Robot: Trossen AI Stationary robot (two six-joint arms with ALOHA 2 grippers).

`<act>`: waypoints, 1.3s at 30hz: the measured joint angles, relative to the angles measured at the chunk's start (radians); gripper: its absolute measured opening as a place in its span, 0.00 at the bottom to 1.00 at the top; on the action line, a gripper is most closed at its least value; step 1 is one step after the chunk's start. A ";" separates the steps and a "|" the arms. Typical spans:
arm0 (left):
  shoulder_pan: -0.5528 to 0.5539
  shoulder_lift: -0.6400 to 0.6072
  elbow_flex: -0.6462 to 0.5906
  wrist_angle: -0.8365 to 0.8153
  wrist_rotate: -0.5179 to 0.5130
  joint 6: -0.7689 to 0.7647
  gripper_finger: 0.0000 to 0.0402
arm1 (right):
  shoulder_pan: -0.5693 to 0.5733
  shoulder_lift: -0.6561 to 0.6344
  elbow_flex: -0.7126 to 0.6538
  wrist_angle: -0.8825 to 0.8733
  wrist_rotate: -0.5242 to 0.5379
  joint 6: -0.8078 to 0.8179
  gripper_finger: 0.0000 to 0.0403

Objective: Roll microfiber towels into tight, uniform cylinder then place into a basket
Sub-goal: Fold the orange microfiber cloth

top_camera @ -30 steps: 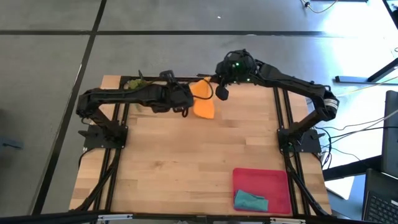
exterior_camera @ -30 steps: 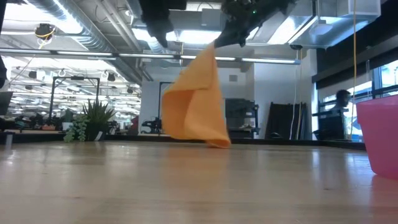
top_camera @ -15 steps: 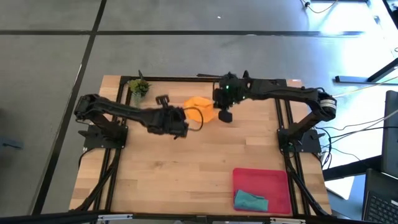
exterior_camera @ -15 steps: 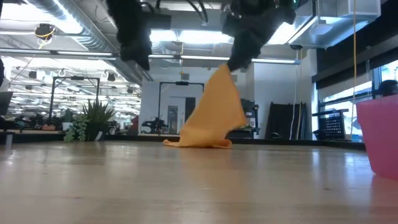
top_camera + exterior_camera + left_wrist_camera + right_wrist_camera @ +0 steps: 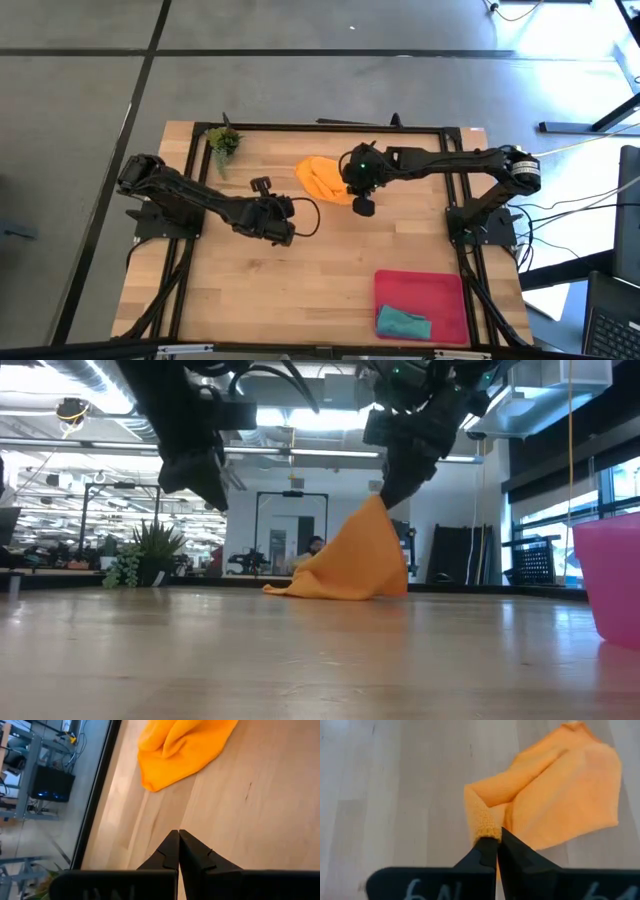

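Note:
The orange towel (image 5: 320,180) lies heaped at the table's far middle, one tip drawn up into a peak (image 5: 374,505). My right gripper (image 5: 493,841) is shut on that peak and comes down from the right in the low view (image 5: 386,492). My left gripper (image 5: 178,836) is shut and empty. It hovers over bare wood nearer and to the left of the towel (image 5: 286,236). The teal towel (image 5: 402,322) lies crumpled in the red-pink basket (image 5: 430,288) at the near right. My right gripper pinches a bunched corner of the orange towel (image 5: 483,827) between its two fingertips. The fingers slant down from the table's right side. The cloth falls from the fingers like a tent, fairly taut at its peak. Its lower part (image 5: 320,588) rests in folds on the table.
A small green plant sprig (image 5: 223,140) stands at the far left corner. The basket's pink wall (image 5: 610,580) rises at the right of the low view. Bare wood (image 5: 300,290) stretches between the towel and the table's near edge.
Both grippers have sunk and come toward the near edge. My right gripper has lowered the orange towel: it hung almost clear a second ago, and now its lower part lies heaped on the table. My left gripper, shut throughout, has drawn away from the towel to the near left.

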 joint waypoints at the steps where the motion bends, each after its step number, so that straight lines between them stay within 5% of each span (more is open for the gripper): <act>1: -0.002 0.000 0.000 0.000 0.000 0.000 0.00 | 0.000 0.000 0.000 0.004 0.001 0.000 0.02; 8: -0.001 0.000 0.000 -0.001 -0.002 0.000 0.00 | -0.005 0.000 0.007 0.013 0.026 0.046 0.12; 19: -0.001 0.000 -0.001 -0.002 -0.005 0.000 0.00 | -0.083 0.000 0.008 0.004 0.368 0.174 0.35; 29: 0.000 0.000 -0.001 -0.006 -0.005 0.000 0.00 | -0.174 0.003 0.008 -0.019 0.355 0.396 0.35; 36: 0.000 0.000 -0.001 -0.006 -0.005 -0.001 0.00 | -0.233 0.003 0.008 -0.052 0.073 0.488 0.35; 39: 0.000 0.000 -0.001 -0.006 -0.005 -0.001 0.00 | -0.248 0.003 0.008 -0.052 0.035 0.490 0.35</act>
